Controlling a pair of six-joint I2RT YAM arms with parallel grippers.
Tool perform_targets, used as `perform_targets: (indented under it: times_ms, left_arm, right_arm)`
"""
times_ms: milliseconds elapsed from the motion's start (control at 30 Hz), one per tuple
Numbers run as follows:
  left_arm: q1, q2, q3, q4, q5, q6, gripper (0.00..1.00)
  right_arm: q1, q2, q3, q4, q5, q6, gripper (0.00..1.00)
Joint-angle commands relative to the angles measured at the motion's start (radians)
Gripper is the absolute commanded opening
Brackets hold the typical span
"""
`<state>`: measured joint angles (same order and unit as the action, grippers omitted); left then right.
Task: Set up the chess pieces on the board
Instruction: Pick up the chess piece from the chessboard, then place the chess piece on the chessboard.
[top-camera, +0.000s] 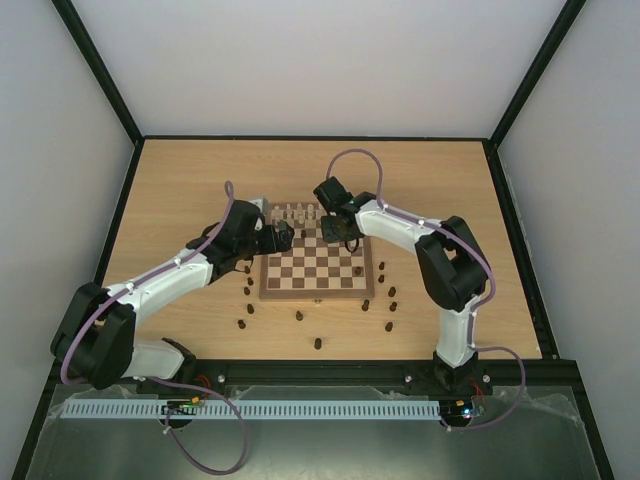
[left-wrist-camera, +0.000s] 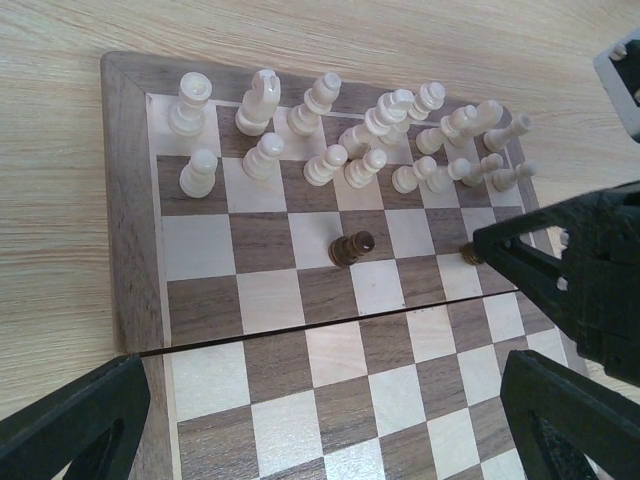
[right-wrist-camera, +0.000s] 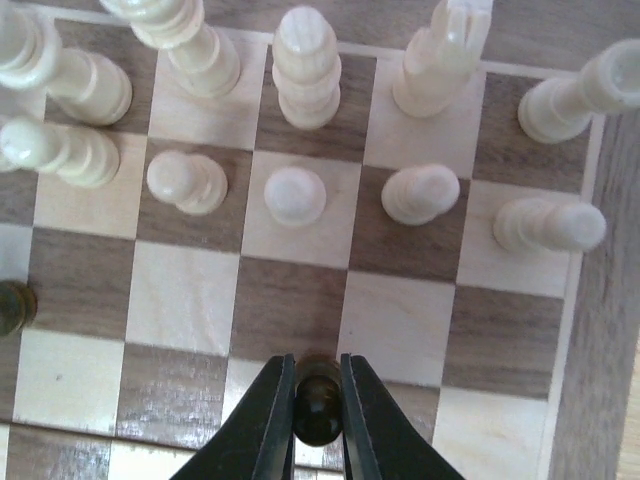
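two right fingers (right-wrist-camera: 262, 425) pinch a dark pawn (right-wrist-camera: 318, 412), seemingly; left fingers (left-wrist-camera: 80, 420) gape wide.

We saw a pale wooden table (top-camera: 170, 180), white walls (top-camera: 320, 60) at twelve o'clock, a slotted white strip (top-camera: 300, 409) at six.

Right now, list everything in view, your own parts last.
board: one, brown and cream checks, table centre.
cream chess pieces: two rows, cream, board's far end.
free dark piece: one, dark brown, before the cream rows.
gripped dark piece: one, dark brown, on the board.
loose dark pieces: about a dozen, dark brown, table around board.
table: one, pale wood.
left end effector: one, black, open, board's left edge.
right end effector: one, black, shut on gripped dark piece.
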<state>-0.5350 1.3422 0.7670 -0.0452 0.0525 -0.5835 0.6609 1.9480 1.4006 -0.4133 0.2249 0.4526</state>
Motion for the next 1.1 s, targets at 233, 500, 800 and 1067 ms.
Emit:
perform_targets:
  times_ms: [233,500,800,1067]
  left_arm:
    - [0.007,0.001,-0.008,0.013,0.009,0.005,0.99]
    - [0.006,0.003,-0.01,0.016,0.015,0.005,0.99]
    - [0.007,0.003,-0.011,0.018,0.018,0.005,0.99]
    - [0.007,0.007,-0.011,0.019,0.021,0.005,0.99]
  right_arm:
    - [0.075,-0.211,-0.178,-0.066,0.013,0.034,0.11]
    - [0.124,-0.273,-0.285,-0.061,0.001,0.083,0.11]
    - [0.133,-0.297,-0.324,-0.072,0.0,0.099,0.11]
    - [0.137,-0.313,-0.353,-0.069,-0.012,0.108,0.11]
